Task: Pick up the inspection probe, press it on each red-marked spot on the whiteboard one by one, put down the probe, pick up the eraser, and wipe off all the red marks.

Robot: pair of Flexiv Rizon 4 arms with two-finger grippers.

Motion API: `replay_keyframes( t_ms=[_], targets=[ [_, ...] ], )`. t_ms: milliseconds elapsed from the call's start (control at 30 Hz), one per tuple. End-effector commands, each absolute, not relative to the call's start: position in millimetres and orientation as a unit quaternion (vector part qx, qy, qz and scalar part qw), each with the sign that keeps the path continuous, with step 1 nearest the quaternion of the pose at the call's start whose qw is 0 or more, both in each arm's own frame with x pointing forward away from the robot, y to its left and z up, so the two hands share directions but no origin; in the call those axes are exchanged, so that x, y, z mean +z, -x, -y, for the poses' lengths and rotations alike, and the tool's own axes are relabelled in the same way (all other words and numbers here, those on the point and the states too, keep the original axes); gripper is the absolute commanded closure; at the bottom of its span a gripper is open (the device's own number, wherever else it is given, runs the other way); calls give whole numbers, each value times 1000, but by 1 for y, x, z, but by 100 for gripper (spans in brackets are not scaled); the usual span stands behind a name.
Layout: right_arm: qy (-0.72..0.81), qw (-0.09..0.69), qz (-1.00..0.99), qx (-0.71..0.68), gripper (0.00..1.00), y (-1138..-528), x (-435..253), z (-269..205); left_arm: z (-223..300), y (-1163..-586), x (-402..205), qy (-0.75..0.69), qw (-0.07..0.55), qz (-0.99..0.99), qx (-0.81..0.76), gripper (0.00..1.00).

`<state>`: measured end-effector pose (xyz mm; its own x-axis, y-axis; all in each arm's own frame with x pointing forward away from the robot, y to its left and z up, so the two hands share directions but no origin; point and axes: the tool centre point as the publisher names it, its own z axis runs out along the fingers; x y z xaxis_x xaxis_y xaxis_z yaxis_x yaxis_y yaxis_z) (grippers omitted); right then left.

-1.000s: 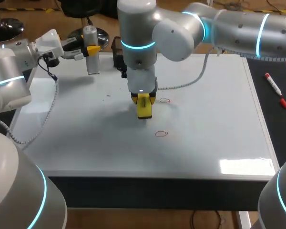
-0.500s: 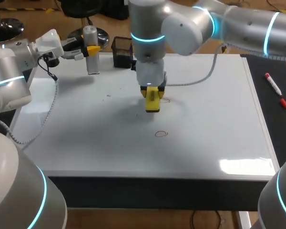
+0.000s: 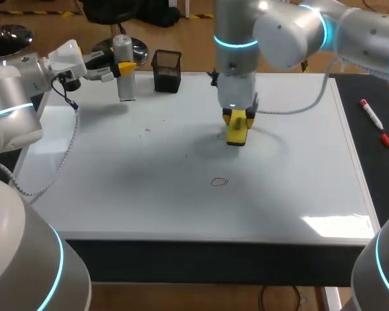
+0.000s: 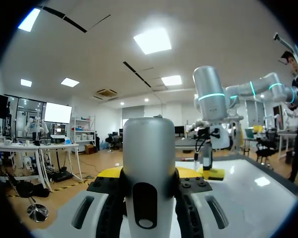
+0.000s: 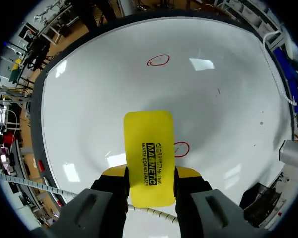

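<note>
The yellow eraser, gripped by the right tool, is held flat over the whiteboard, partly covering one red circle. A second circle lies apart. The silver inspection probe stands upright in the left tool.

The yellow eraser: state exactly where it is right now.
In the head view, the yellow eraser sits in the right gripper over the middle of the whiteboard, beside the farther red circle and beyond the nearer red circle.

You're seeing a black mesh cup standing far back. A red marker is lying on the desk.
</note>
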<state>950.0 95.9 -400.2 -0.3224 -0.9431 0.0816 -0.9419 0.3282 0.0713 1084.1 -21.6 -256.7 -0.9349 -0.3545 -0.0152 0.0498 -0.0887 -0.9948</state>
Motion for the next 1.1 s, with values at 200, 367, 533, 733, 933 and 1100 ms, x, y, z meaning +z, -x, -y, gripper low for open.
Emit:
replay_keyframes(
  t_ms=[200,367,533,733,933,1100],
  targets=[
    [-543,51,838,-26,100,-961,-411,-47,21,-1084,-256,115,140,-660,-729,100],
    [-511,50,857,-33,100,-975,-412,-11,21,-1084,-256,115,140,-660,-729,100],
    [-487,57,871,-33,100,-988,-408,18,21,-1084,-256,115,140,-660,-729,100],
    [-465,62,882,-34,100,-1002,-404,44,21,-1084,-256,115,140,-660,-729,100],
    [-445,73,891,-40,100,-1013,-407,65,21,-1084,-256,115,140,-660,-729,100],
    [-433,76,897,-41,100,-1023,-405,78,21,-1084,-256,115,140,-660,-729,100]
  ],
)
